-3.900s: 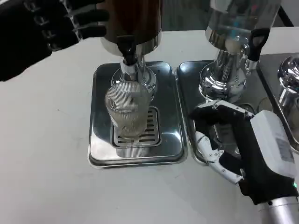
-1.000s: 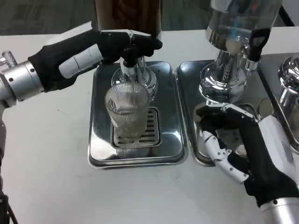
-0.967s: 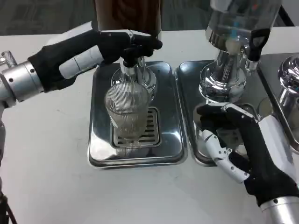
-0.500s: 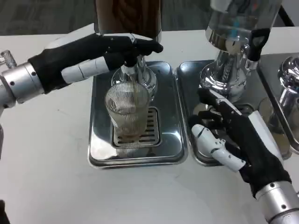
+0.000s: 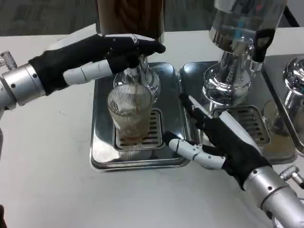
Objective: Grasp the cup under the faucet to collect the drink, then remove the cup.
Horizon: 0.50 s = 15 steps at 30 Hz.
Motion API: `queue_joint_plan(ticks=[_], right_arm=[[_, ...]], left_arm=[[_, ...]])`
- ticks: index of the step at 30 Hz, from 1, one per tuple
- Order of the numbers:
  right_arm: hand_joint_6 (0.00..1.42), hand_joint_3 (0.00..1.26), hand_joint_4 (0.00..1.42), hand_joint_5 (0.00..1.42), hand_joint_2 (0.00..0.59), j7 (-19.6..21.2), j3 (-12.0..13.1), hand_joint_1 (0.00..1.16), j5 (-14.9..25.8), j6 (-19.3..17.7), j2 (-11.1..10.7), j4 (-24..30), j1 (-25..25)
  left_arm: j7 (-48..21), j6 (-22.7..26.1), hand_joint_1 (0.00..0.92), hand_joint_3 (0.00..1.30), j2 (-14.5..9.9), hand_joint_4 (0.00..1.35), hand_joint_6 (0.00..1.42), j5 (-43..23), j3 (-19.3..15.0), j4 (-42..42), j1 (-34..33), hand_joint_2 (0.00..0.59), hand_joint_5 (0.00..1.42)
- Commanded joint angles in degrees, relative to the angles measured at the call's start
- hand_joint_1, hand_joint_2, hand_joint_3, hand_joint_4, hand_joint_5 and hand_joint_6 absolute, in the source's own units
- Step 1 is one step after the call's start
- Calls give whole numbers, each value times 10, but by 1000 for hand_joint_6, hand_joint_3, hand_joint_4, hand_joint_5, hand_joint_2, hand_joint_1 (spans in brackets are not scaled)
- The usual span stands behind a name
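Lower right, the right hand (image 5: pixel 221 140) lies with fingers spread and nothing in them, over the seam between two steel trays, near the cup but apart from it. At centre the ribbed glass cup (image 5: pixel 129 114) stands upright on the left tray's (image 5: pixel 102 152) grate, a little brown drink at its bottom. Above it, the left hand (image 5: pixel 102 54) reaches in from the upper left, fingers on the faucet (image 5: pixel 134 66) beneath the dark dispenser (image 5: pixel 130 16).

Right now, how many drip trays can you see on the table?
3. One drip tray holds the ribbed cup under the dark dispenser; a second sits under the clear dispenser; a third is cut off at the right edge. More may lie beyond.
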<state>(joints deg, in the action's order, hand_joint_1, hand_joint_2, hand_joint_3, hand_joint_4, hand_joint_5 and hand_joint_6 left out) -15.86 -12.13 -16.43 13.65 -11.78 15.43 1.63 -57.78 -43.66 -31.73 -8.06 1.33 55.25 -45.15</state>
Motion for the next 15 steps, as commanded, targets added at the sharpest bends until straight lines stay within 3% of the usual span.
queue_joint_plan(ticks=[1, 7, 15], right_arm=[[4, 0, 0, 0, 232, 4, -1, 502, 7, -7, -2, -28, -12], [0, 0, 0, 0, 227, -3, -7, 502, 14, -29, -5, -67, -32], [0, 0, 0, 0, 223, 27, -4, 493, 9, -56, 10, -97, -46]], left_arm=[[-8, 7, 0, 251, -10, 117, 102, 32, 15, 17, 21, 52, 119], [-8, 4, 0, 251, -13, 116, 102, 32, 15, 20, 22, 51, 118], [-6, 3, 0, 251, -12, 115, 102, 32, 16, 18, 22, 51, 118]])
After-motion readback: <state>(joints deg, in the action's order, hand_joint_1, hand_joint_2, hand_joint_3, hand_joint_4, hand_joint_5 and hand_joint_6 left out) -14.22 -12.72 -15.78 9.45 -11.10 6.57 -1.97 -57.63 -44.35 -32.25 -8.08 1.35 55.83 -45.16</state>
